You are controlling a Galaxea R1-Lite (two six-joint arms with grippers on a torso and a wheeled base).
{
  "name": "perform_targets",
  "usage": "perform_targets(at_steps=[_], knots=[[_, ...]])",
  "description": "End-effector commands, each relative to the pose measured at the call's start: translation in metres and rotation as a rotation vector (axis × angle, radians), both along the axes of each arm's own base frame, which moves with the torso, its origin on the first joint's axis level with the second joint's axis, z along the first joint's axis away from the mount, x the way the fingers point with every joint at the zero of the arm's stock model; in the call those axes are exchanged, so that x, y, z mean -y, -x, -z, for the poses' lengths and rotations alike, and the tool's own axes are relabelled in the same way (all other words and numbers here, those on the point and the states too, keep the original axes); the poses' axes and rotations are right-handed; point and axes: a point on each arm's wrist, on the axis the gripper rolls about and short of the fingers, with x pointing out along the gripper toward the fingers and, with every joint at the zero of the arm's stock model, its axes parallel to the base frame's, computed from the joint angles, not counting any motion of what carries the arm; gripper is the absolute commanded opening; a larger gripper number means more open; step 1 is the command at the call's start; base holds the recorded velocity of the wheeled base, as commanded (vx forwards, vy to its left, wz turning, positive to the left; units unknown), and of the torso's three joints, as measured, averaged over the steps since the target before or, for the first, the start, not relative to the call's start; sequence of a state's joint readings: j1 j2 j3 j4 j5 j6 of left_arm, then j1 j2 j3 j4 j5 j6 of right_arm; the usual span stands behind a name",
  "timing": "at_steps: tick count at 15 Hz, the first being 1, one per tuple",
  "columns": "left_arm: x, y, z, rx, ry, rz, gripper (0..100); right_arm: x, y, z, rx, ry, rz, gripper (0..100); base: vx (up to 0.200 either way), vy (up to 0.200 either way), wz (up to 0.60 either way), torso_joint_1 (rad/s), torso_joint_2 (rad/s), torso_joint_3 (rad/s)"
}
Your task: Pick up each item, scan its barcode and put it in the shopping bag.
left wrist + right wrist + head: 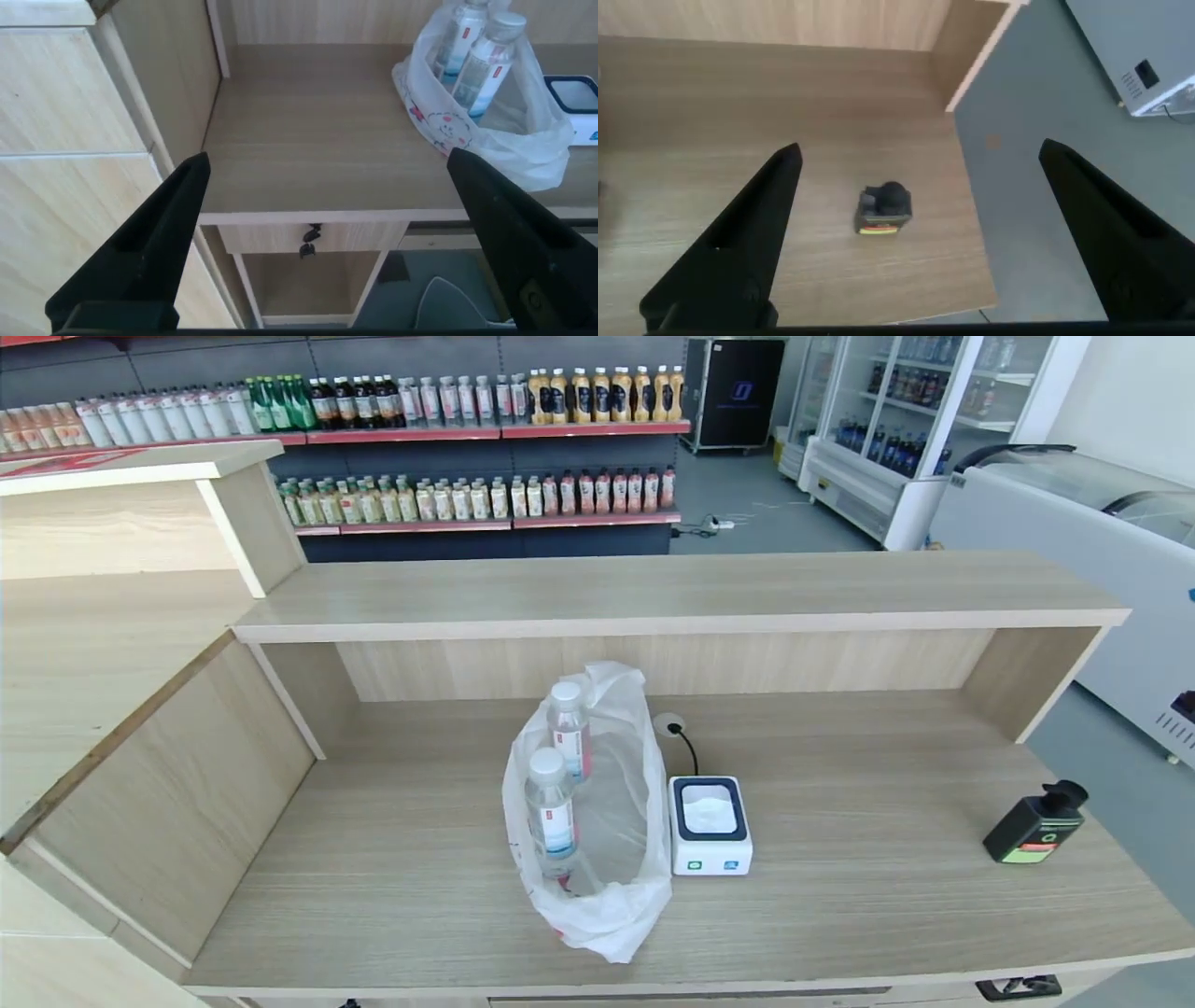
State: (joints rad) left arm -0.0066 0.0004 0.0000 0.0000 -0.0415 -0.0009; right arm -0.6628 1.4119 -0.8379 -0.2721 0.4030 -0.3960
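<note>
A white plastic shopping bag (597, 887) stands open at the middle of the wooden counter, with two clear water bottles (551, 812) upright inside it. A white barcode scanner (709, 824) sits just right of the bag. A dark bottle with a black pump top (1034, 825) stands near the counter's right end. My right gripper (920, 149) hangs open high up, short of this dark bottle (884, 208), holding nothing. My left gripper (325, 161) is open and empty, out before the counter's front edge, left of the bag (486, 103).
A raised wooden ledge (672, 593) runs along the back of the counter, with side walls at both ends. A drawer with a key (308, 241) sits under the front edge. A cable (686, 747) runs from the scanner to a hole.
</note>
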Motion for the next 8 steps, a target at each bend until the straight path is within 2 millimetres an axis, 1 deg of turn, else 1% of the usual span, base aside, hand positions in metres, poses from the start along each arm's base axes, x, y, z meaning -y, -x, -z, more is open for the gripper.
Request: perform_targets(at_steps=[1,2,3,4,6,8], knots=[[0.0,0.0,0.0,-0.001,0.001,-0.001,100,0.056,-0.016,0.051,-0.152,-0.081,0.048,100,0.0,0.0,0.0,0.0,0.0,0.0],[0.0,0.0,0.0,-0.001,0.001,-0.001,100,0.065,-0.01,0.06,-0.168,-0.097,0.04,100,0.0,0.0,0.0,0.0,0.0,0.0],[0.0,0.0,0.0,-0.001,0.001,-0.001,100,0.07,-0.005,0.064,-0.172,-0.106,0.014,100,0.0,0.0,0.0,0.0,0.0,0.0],[0.0,0.0,0.0,-0.001,-0.001,-0.001,100,0.076,0.0,0.071,-0.173,-0.157,-0.031,100,0.0,0.0,0.0,0.0,0.0,0.0],[0.0,0.0,0.0,-0.001,0.001,-0.001,100,0.084,-0.006,0.087,-0.19,-0.187,-0.099,100,0.0,0.0,0.0,0.0,0.0,0.0],[0.0,0.0,0.0,-0.001,0.001,-0.001,100,0.093,-0.014,0.099,-0.206,-0.152,-0.158,100,0.0,0.0,0.0,0.0,0.0,0.0]])
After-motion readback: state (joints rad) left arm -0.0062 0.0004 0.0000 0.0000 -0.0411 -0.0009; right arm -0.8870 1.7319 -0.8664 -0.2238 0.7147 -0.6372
